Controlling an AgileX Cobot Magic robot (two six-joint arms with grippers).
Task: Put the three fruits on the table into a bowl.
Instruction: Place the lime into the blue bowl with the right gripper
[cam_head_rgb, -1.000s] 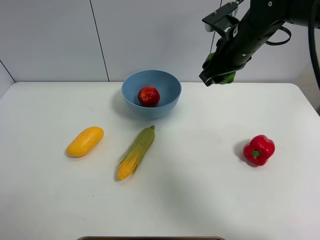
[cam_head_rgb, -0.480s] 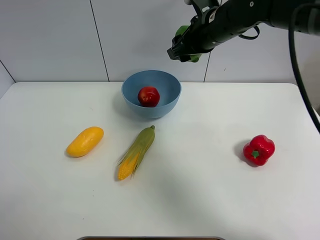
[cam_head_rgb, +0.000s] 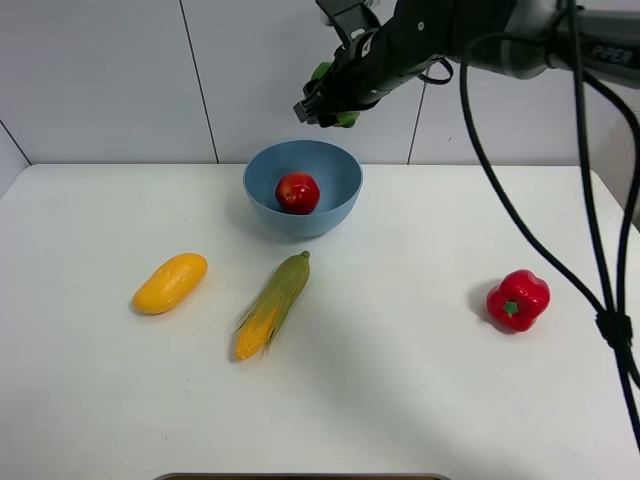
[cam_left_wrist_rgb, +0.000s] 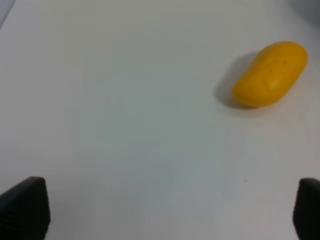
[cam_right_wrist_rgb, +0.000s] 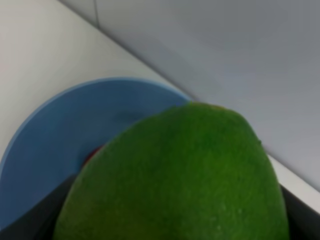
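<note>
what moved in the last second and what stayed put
The right hand, still gripping the lime, swung leftward and up in the high view, from right of the bowl to above it. The pomegranate in the bowl, the mango, corn cob and bell pepper have not moved.

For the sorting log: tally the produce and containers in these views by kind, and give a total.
Fruits: 3 (mango, pomegranate, lime)
Vegetables: 2 (corn cob, bell pepper)
Bowls: 1 (blue bowl)
Total: 6
</note>
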